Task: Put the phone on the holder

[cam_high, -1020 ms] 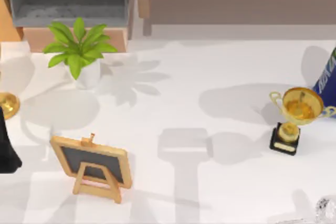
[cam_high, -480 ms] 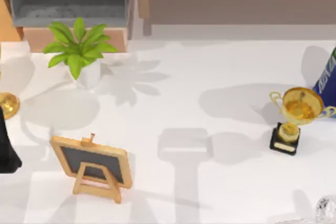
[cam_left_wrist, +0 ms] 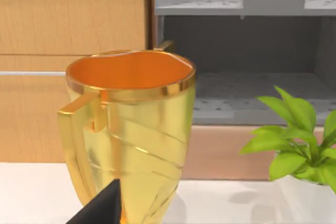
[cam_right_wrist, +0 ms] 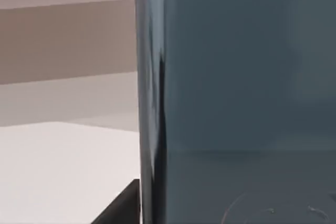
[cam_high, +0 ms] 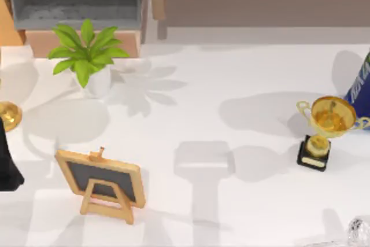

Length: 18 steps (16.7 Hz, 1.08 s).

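Phone (cam_right_wrist: pixel 236 93): glossy dark grey-blue slab, thin silvery edge, upright.

Two gold trophy cups: one on a black base (cam_high: pixel 328 126) at the table's right, one at the left edge (cam_high: pixel 8 114). One green leafy plant in a white pot (cam_high: pixel 87 53), one small wooden-framed chalkboard easel (cam_high: pixel 103 180). One glossy dark grey-blue slab phone (cam_right_wrist: pixel 247 93).
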### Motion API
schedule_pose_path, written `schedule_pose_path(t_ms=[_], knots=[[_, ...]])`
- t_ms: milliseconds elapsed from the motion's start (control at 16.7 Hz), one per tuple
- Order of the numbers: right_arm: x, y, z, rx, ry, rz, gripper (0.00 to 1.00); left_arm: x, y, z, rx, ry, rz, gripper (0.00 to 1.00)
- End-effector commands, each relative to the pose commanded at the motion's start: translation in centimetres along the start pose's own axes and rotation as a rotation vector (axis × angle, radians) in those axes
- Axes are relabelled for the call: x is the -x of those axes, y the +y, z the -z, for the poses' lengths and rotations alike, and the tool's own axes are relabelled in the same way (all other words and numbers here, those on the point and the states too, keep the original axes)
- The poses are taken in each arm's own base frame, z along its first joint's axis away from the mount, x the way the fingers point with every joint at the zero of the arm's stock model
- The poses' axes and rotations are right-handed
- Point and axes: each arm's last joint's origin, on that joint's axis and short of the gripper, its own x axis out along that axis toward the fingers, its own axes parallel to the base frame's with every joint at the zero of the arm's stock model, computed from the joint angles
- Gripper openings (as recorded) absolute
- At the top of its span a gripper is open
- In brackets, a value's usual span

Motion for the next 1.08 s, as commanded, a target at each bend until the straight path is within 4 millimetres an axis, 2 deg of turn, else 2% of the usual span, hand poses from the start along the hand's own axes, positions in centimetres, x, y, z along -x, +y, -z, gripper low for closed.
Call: schedule_pose_path(t_ms=[180,960,1080], knots=[[0.0,0.0,0.0,0.0,0.0,0.0,0.0,0.0,0.0,0.0,0.0,0.0,0.0,1.0],[0.0,0.0,0.0,0.0,0.0,0.0,0.98,0.0,0.0,0.0,0.0,0.0,0.0,1.0],[0.0,0.0,0.0,0.0,0.0,0.0,1.0,0.0,0.0,0.0,0.0,0.0,0.0,1.0]])
